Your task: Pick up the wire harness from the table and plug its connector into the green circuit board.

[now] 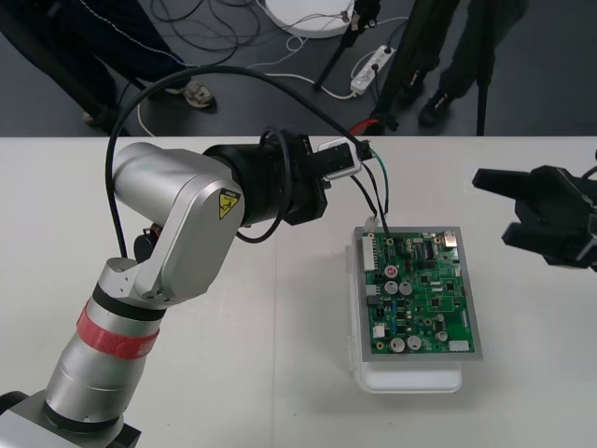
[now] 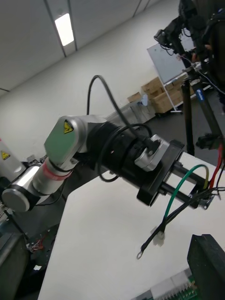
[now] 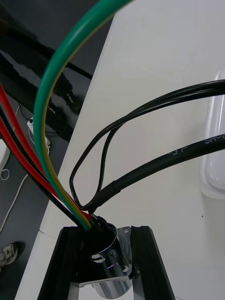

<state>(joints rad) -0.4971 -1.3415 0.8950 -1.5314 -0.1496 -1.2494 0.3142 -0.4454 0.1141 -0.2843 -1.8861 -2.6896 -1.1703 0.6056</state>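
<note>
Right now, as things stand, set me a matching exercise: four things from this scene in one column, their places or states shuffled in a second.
Column one
1. left gripper
2. right gripper
3. green circuit board
4. green wire

Column two
A. open, off the board's right side, apart from it
B. arches out from the metal socket
C. shut on the harness's metal socket
D. lies on a white base

Pairs: 1-C, 2-A, 3-D, 4-B

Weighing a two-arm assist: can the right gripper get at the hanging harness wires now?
Likely yes: the right gripper stands open beside the circuit board, nothing between it and the wires; the left gripper clamps only the socket end, above them.
</note>
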